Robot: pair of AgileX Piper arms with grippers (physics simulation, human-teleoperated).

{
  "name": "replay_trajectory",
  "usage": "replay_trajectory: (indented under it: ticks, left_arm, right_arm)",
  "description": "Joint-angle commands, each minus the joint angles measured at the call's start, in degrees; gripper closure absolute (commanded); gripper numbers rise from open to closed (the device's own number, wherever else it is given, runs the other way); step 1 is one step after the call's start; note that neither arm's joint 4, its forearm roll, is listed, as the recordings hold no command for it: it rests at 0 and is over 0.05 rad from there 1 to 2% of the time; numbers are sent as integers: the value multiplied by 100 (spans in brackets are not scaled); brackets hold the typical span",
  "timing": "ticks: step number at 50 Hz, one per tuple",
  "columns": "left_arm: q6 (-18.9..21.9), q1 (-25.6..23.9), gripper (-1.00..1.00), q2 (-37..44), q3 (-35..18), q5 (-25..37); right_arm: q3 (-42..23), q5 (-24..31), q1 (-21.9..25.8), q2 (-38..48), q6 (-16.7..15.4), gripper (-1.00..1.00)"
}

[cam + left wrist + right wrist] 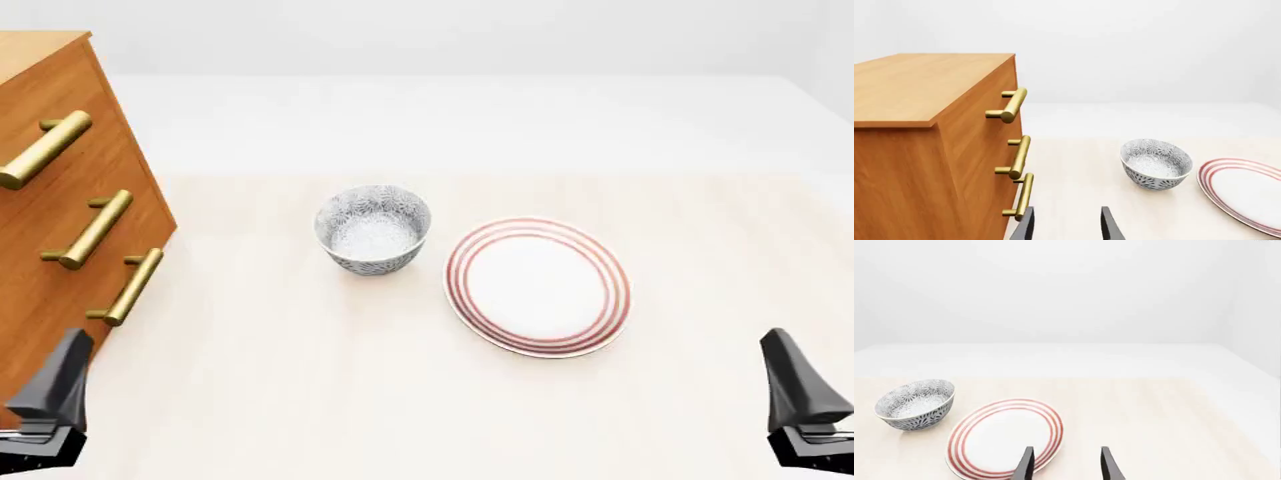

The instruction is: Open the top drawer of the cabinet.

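Both hands, left (1066, 226) and right (1065, 465), gape empty at the desk's (400, 400) near edge; the top drawer (40, 140) is shut.

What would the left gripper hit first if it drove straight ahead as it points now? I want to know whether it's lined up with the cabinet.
Probably nothing: the left gripper points past the cabinet over bare table, though depth is uncertain.

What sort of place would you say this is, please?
Likely a simulated tabletop test scene: a wooden cabinet, a patterned bowl and a red-rimmed plate on a pale table, blank white surroundings.
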Motion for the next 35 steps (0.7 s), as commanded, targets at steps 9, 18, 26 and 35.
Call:
replay_trajectory:
  ticks: [9,18,26,35]
  left_arm:
    - [62,4,-100,12,-16,8]
    - [208,46,-100,-22,-108,107]
    - [606,57,-100,50,-299,325]
    - [974,5,-100,706,-512,103]
  right_arm:
    - [-14,-34,3,48,-35,-100]
    - [-7,-55,1,61,-35,-100]
    - [-5,-55,0,58,-34,-100]
    - [-5,-41,1,44,-34,-100]
